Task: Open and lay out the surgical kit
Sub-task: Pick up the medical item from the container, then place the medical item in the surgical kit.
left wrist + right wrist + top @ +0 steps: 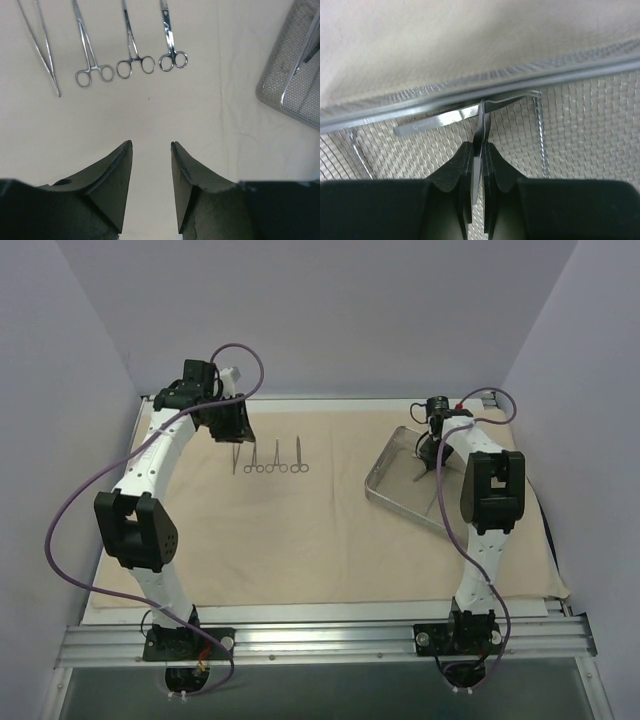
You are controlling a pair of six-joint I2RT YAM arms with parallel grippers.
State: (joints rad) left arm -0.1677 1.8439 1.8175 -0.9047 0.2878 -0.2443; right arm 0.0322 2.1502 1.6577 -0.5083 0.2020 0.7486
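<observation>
The beige cloth (300,530) lies spread flat over the table. Four metal instruments lie on it in a row: tweezers (42,50), two ring-handled forceps (90,60) (132,55) and scissors (171,45); the row also shows in the top view (268,461). My left gripper (151,145) is open and empty just near of that row (232,430). The tray (385,495) is wire mesh with a metal rim and sits at the right. My right gripper (481,145) is inside the tray (580,125), shut on a slim metal instrument (482,117) held on edge.
The tray's rim (470,92) runs across just beyond my right fingers, with cloth behind it. A corner of the tray shows at the right of the left wrist view (287,75). Grey walls enclose the table on three sides. A metal rail (320,640) runs along the near edge.
</observation>
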